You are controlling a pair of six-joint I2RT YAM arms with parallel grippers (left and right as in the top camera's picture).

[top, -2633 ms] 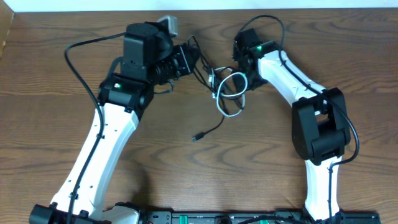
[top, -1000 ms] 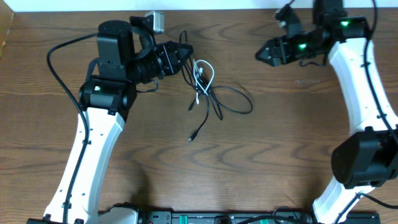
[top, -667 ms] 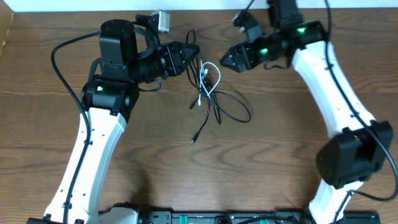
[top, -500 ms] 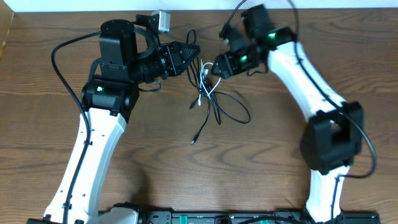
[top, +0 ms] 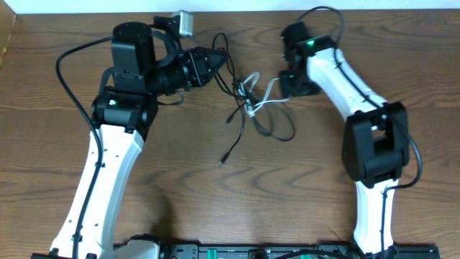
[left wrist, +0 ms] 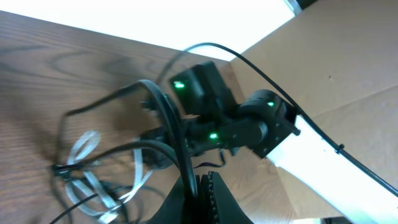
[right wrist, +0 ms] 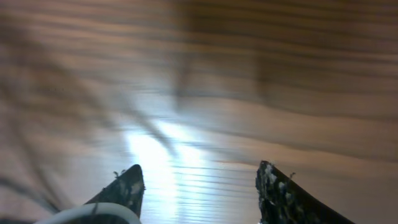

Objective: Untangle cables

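The left gripper [top: 218,59] is clamped on the black cable [left wrist: 174,127]. The right gripper [right wrist: 199,169] has its jaws apart, with the white cable at its fingers. The tangle [top: 251,101] lies between both grippers, just left of the right gripper. The white cable [left wrist: 84,144] runs left-right toward the right gripper, which is the nearer one.

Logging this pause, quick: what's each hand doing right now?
Left hand: closed on the thin black cable.
Right hand: open, fingers apart.

Thin black cable [top: 234,144] and thin white cable [top: 250,92] lie intertwined in loose loops, black end trailing.
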